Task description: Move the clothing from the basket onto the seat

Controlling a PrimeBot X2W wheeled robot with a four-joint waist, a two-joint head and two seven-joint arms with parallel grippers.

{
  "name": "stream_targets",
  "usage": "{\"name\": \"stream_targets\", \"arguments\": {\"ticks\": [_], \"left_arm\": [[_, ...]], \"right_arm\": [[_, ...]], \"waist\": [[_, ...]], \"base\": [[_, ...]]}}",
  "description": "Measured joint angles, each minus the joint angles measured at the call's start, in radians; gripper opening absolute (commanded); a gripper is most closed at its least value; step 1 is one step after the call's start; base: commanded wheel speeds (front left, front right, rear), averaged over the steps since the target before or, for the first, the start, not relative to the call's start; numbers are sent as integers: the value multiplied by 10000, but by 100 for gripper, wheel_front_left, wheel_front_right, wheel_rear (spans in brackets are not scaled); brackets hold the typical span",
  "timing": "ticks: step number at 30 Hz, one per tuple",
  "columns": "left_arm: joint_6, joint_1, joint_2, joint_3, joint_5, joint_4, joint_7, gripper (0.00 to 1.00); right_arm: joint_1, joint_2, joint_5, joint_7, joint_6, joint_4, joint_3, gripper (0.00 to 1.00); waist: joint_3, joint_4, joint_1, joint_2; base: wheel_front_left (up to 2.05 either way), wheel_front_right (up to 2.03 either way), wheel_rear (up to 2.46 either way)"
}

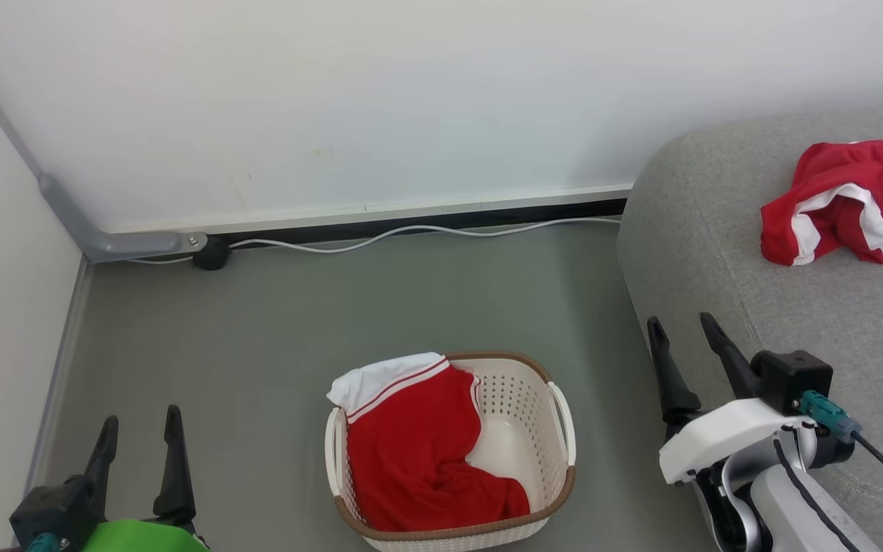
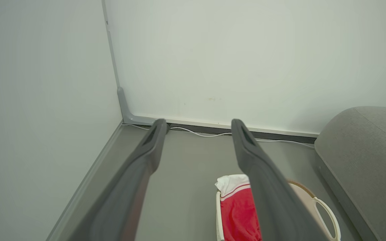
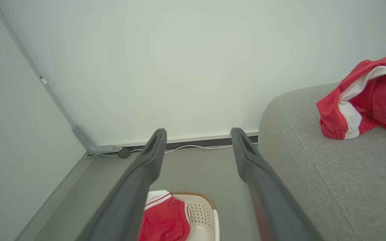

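Here, red clothing (image 1: pixel 418 452) lies inside the basket (image 1: pixel 522 391).

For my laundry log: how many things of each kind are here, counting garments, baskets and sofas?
Basket: 1
Sofa: 1
Red garments: 2, the basket garment and the sofa garment
Total: 4

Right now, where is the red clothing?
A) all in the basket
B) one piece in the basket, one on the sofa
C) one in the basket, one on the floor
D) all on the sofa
B: a red garment lies in the basket, and a second garment sits crumpled on the grey sofa.
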Motion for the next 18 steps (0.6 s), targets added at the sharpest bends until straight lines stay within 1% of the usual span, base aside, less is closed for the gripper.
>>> {"name": "stream_targets", "arguments": {"ticks": [3,18], "left_arm": [[-8,44,-8,29,2,-73,0,100],[-169,239,-73,209,90,-282,0,100]], "right_arm": [[113,0,-2,0,-69,-56,-8,100],[313,-25,-31,0,-121,-349,-79,100]], "waist": [[-24,-18,0,0],[30,-1,0,0]], "base": [[0,0,0],[0,0,0]]}}
